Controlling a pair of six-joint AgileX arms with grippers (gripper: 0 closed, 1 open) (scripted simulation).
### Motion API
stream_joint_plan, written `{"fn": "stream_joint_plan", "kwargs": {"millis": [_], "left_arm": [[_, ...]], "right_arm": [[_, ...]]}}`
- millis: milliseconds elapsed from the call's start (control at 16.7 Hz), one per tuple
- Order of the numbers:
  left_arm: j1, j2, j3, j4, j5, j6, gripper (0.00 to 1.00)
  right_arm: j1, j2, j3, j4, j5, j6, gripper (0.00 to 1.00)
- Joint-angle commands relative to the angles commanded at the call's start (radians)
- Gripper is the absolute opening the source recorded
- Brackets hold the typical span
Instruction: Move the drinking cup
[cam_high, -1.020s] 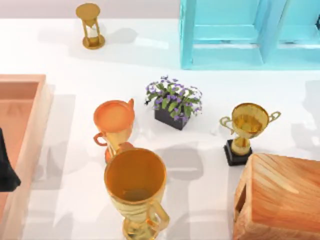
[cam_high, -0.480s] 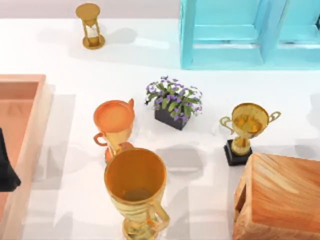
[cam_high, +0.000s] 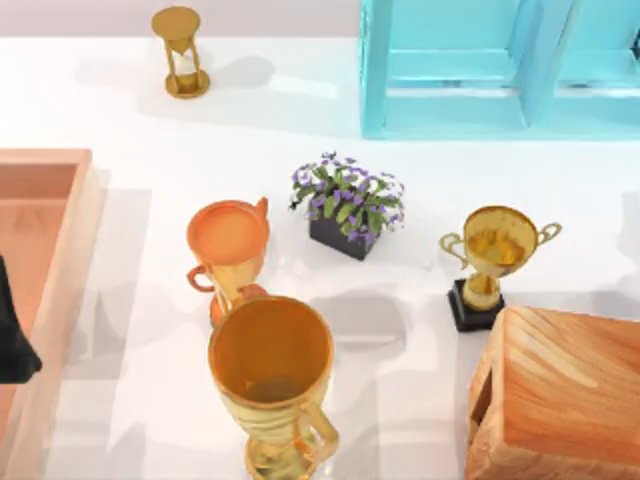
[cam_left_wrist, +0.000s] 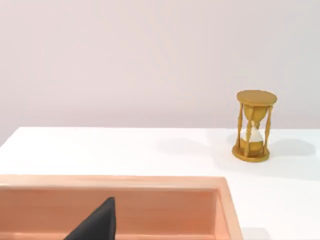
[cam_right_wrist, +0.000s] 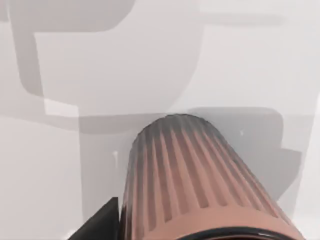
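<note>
Right gripper seemingly clasps cup above white table; left gripper over tray, unclear.

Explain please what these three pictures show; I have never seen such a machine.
This is a simulated white table with two AgileX robot arms, each ending in a gripper. One picture looks down from above: an hourglass, a blue cabinet, a flower pot, an orange trophy, a large gold cup, a small gold trophy, a wooden box and a wooden tray. The dark left gripper is over the tray. The other pictures come from cameras on the wrists. The right wrist camera sees a ribbed brown cup close by, with the right gripper beside it; whether it is held, I cannot tell.
</note>
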Motion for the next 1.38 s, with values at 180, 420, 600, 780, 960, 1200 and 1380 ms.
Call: {"fn": "stream_joint_plan", "kwargs": {"millis": [180,420,600,780,960,1200,1380], "left_arm": [[0.000,0.000,0.000,0.000,0.000,0.000,1.00],[0.000,0.000,0.000,0.000,0.000,0.000,1.00],[0.000,0.000,0.000,0.000,0.000,0.000,1.00],[0.000,0.000,0.000,0.000,0.000,0.000,1.00],[0.000,0.000,0.000,0.000,0.000,0.000,1.00],[0.000,0.000,0.000,0.000,0.000,0.000,1.00],[0.000,0.000,0.000,0.000,0.000,0.000,1.00]], "right_arm": [[0.000,0.000,0.000,0.000,0.000,0.000,0.62],[0.000,0.000,0.000,0.000,0.000,0.000,0.32],[0.000,0.000,0.000,0.000,0.000,0.000,0.10],[0.000,0.000,0.000,0.000,0.000,0.000,0.00],[0.000,0.000,0.000,0.000,0.000,0.000,0.00],[0.000,-0.002,0.000,0.000,0.000,0.001,0.00],[-0.038,0.020,0.038,-0.025,0.001,-0.036,0.00]]}}
